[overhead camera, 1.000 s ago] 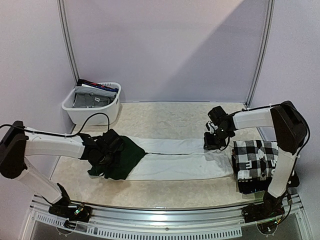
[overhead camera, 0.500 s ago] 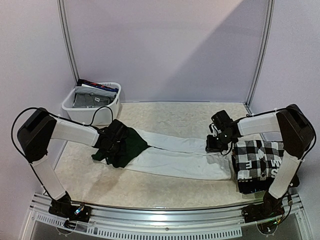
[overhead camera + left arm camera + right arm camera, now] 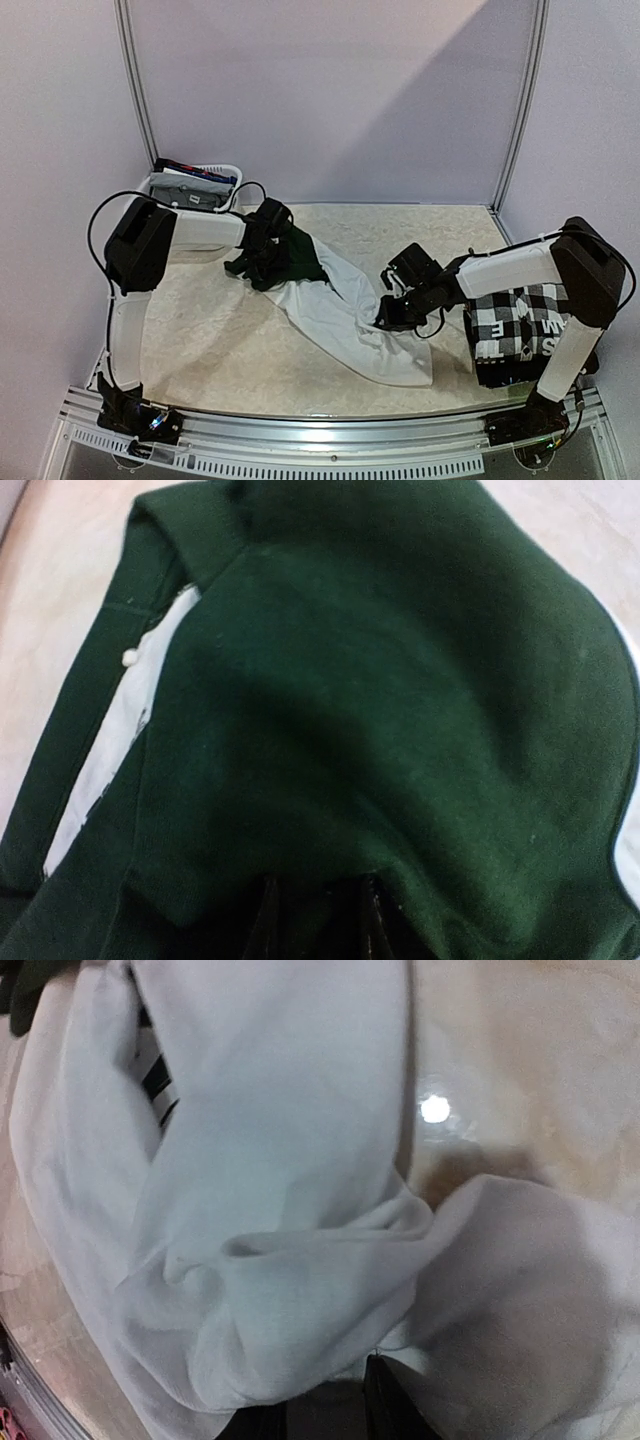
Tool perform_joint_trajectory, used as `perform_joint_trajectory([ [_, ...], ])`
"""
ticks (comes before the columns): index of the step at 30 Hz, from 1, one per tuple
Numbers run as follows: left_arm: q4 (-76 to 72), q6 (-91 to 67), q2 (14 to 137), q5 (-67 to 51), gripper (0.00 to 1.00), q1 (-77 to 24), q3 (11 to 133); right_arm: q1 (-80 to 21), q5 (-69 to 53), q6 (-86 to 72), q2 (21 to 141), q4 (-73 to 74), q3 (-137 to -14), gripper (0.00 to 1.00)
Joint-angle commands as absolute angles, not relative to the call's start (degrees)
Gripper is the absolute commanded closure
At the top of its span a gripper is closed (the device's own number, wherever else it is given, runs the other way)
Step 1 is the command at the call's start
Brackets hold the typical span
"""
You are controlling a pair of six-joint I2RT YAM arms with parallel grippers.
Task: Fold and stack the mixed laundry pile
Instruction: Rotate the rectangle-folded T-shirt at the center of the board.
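A white garment with a dark green end (image 3: 335, 305) lies slanted across the table, bunched in its middle. My left gripper (image 3: 272, 262) is shut on the green end (image 3: 400, 700) at the back left, close to the basket; the cloth covers its fingers in the left wrist view. My right gripper (image 3: 392, 318) is shut on the white end (image 3: 270, 1290), whose folds swallow the fingertips in the right wrist view. At the right edge sits a folded stack with a black-and-white checkered, white-lettered shirt (image 3: 510, 312) on top and a black piece under it.
A white plastic basket (image 3: 196, 190) holding grey and blue garments stands at the back left, just behind my left arm. Metal frame posts rise at the back corners. A metal rail (image 3: 320, 440) runs along the table's near edge.
Both arms swung the garment round: the left carried the green end back towards the basket, the right brought the white end forward and leftward. The cloth went from stretched flat to slanted and bunched.
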State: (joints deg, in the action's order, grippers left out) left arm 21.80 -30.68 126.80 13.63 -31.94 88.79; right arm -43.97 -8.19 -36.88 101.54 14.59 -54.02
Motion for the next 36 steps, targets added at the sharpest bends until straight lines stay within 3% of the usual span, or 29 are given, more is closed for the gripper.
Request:
perform_joint_trajectory([
  [1, 29.09, -27.61, 133.54, 9.61, 0.70, -30.49, 98.88, -48.13, -11.30, -43.72, 103.45, 17.67, -49.98, 0.70],
  [10, 30.70, -21.15, 145.14, 2.67, 0.71, -28.74, 118.20, -57.94, -15.76, -46.41, 99.42, 19.94, -52.51, 0.63],
  [14, 30.57, -18.59, 144.04, 1.14, 0.72, -29.08, 120.12, -58.08, -9.57, -42.98, 95.69, 28.75, -57.32, 0.57],
  [21, 27.44, -15.48, 132.68, 1.18, 0.65, -29.27, 110.35, -55.60, -3.52, -35.14, 94.90, 35.93, -68.80, 0.53],
  [27, 23.55, -15.69, 120.64, 4.04, 0.61, -29.54, 97.97, -50.71, -3.38, -25.33, 99.73, 30.93, -77.34, 0.54],
  [36, 16.79, -19.24, 104.10, 7.55, 0.53, -31.02, 75.98, -43.08, -16.55, -17.06, 118.23, 31.12, -99.13, 0.57],
])
